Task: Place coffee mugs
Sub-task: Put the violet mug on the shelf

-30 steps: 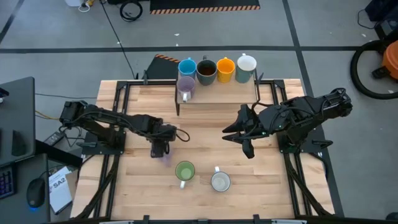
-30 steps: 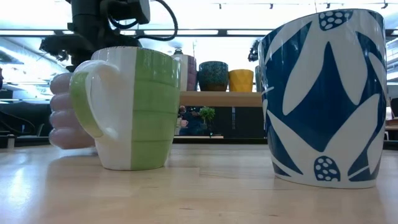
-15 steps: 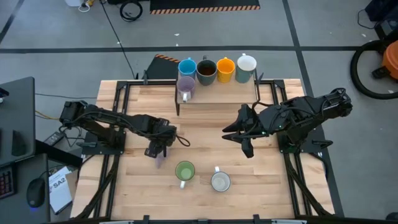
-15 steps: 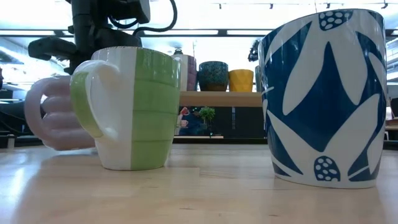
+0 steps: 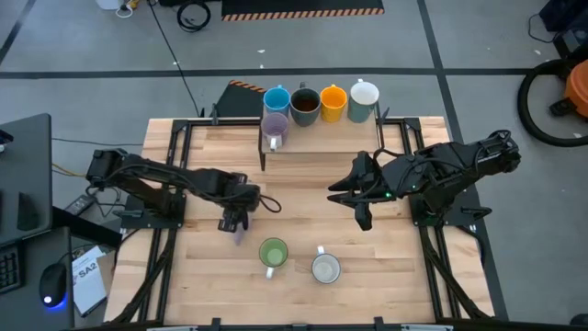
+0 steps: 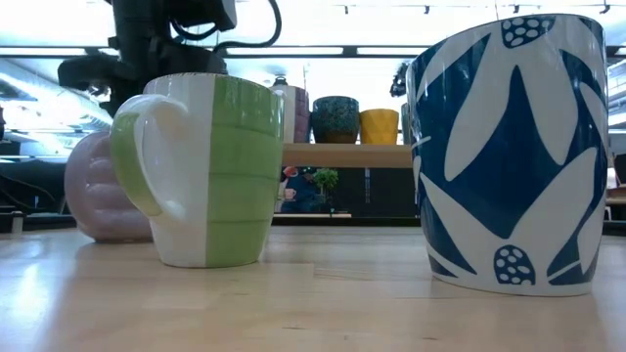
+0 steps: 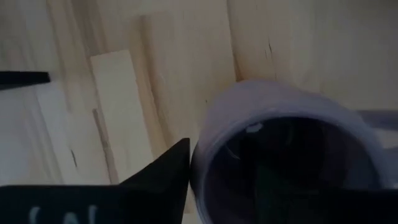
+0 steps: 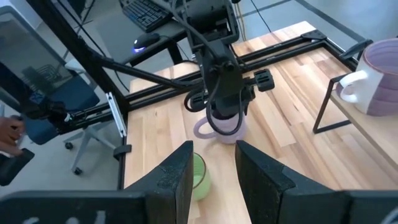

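A lilac mug (image 5: pixel 239 236) stands upright on its base on the wooden table (image 5: pixel 303 184), left of centre, and also shows in the low view (image 6: pixel 103 200). My left gripper (image 5: pixel 235 221) points down over its mouth (image 8: pixel 222 109). One finger is outside the wall; the other is hidden in the mug's dark inside. A green mug (image 5: pixel 273 253) and a white mug with blue leaves (image 5: pixel 325 268) stand near the front edge. My right gripper (image 5: pixel 364 219) hovers open above the table's middle right, with nothing between its fingers (image 8: pixel 214 152). My left gripper comes at the lilac mug from above, pointing down. One finger (image 7: pixel 165 177) stands just outside the rim (image 7: pixel 202 146). Whether it touches the wall, I cannot tell. The mug rests on the table.
On a raised shelf (image 5: pixel 322 138) at the far edge stand blue (image 5: pixel 277 99), dark brown (image 5: pixel 305 105), orange (image 5: pixel 333 101) and white (image 5: pixel 365 95) mugs, and a second lilac mug (image 5: pixel 275 129). Bare wood lies between the shelf and the front mugs. An office chair (image 8: pixel 56 106) stands beyond the table.
My left gripper has rolled about its own axis while staying in place. The lilac mug under it has turned about on the spot: its handle swung out to the side in the low view, then out of sight. It now stands upright.
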